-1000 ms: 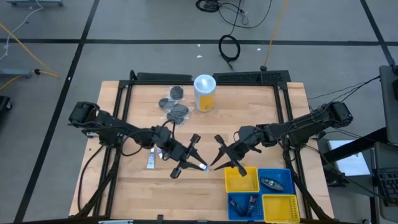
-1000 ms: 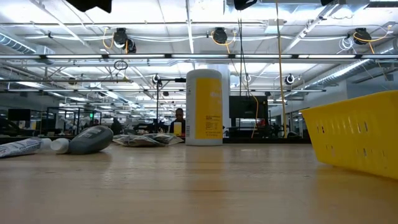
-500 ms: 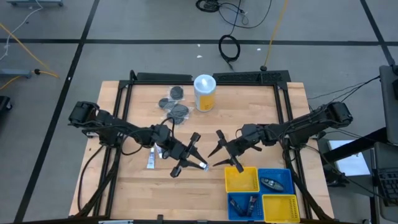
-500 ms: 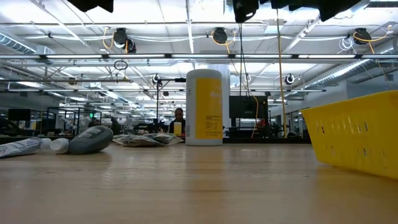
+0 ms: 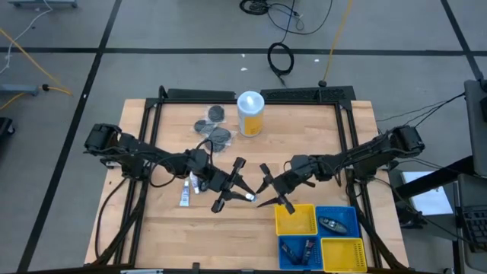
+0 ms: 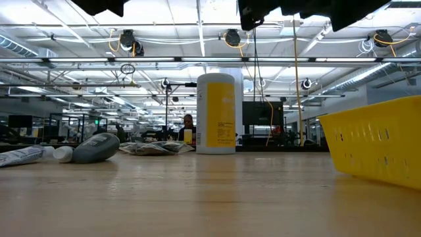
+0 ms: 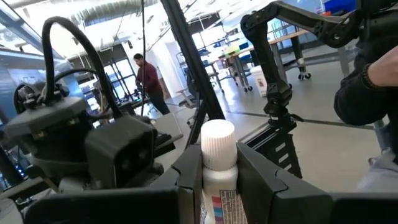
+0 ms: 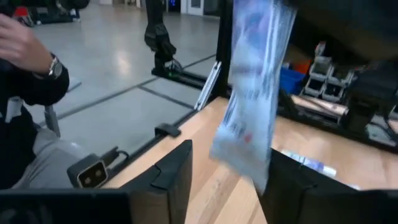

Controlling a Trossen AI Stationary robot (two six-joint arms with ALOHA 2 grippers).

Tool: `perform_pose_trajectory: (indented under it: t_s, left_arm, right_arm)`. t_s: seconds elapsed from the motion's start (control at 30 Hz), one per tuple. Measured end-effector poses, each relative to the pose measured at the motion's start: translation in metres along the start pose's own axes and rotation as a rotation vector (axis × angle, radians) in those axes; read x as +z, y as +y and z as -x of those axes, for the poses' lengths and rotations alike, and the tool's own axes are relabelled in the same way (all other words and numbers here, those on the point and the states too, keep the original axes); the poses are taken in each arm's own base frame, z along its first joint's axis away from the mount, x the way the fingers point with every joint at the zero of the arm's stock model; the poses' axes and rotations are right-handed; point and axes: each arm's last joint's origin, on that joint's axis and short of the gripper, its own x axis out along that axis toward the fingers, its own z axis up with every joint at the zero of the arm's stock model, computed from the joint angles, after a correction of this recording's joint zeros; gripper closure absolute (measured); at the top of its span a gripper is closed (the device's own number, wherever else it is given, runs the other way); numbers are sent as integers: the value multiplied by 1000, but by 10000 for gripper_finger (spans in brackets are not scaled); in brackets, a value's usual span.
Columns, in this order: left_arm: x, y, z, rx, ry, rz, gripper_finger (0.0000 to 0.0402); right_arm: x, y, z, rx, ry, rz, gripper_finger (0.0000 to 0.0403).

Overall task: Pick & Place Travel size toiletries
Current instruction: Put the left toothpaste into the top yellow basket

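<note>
**ITEM: White tube, mid-air transfer between pincers**

- **White tube** point(image 7: 217, 163): travel-size, capped. Pinched in the left pincer point(image 5: 240, 189), cap pointing up above its fingertips. Held clear above the worktop point(image 5: 319, 137), its crimped tail hanging between the fingers of the right pincer point(image 5: 264, 193).
- **Change:** over the last second the two pincers have drawn closer, and the right one has widened and partly narrowed again around the tail. Judged a hand-over in progress, with the tube not yet released by the left.
- **Right pincer:** fingers spread, one each side of the tail, no firm grip evident. The yellow bin point(image 5: 295, 221) lies just in front of and below it, the likely destination.
- **Left arm:** reaches in from the worktop's left edge, wrist turned toward the right arm.
- **Right arm:** reaches in from the right edge, mirroring it.
- **Remaining stock:** another tube point(image 5: 185, 196) behind the left pincer; grey packets point(image 5: 215, 131) beyond it.
</note>
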Motion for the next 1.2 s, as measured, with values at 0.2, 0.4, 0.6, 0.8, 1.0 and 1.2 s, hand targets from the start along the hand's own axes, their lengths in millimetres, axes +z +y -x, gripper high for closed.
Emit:
perform_pose_trajectory:
  t_s: [0.2,0.4,0.6,0.8,1.0,1.2]
  left_arm:
    - [0,0,0,2,3,-7,332]
    - [0,0,0,0,4,-5,332]
    - [-1,0,0,0,9,9,332]
    - [-1,1,0,37,18,35,326]
    - [0,3,1,99,33,51,276]
    - [6,6,4,134,33,56,211]
  right_arm:
    - [1,0,0,2,-13,1,305]
    - [1,-1,0,4,-12,2,358]
    - [1,-1,1,41,-17,8,398]
    - [2,0,1,74,-22,1,401]
    - [1,0,1,75,-17,-2,402]
    - [3,1,4,72,-1,-30,402]
